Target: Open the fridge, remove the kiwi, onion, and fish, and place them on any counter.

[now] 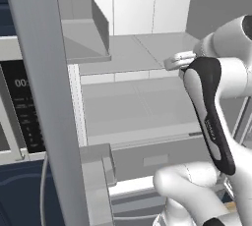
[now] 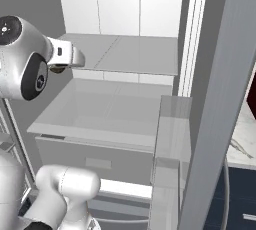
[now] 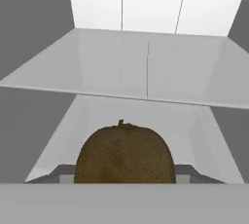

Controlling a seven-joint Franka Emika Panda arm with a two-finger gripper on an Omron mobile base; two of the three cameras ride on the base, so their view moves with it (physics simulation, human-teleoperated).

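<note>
The fridge (image 1: pixel 147 68) stands open, its grey shelves and white interior exposed, with the door edges framing both base views. The kiwi (image 3: pixel 125 154) sits directly ahead of the hand camera, brown and rounded with its stem nub uppermost, right where the fingertips would be; the gripper (image 1: pixel 173 62) appears to be closed partway around it, though the fingertips themselves are hidden behind the fruit, so a firm hold is judged rather than confirmed. Principal risk: a small round fruit held on two narrow pads may roll or slip out during withdrawal, dropping onto the shelf (image 2: pixel 120 54) or into the drawer below. A second risk is collision: the forearm is outside the cabinet, in front of the shelves, and a wide swing could strike the shelf edge or the open door bin. In the right base view, part of the counter (image 2: pixel 242 134) shows beyond the door, with a slender grey item that may be the fish (image 2: pixel 239 147) lying on it. The arm rises from the base, bends sharply at the elbow, and reaches forward roughly level with the upper shelf, wrist pointing into the compartment.
</note>
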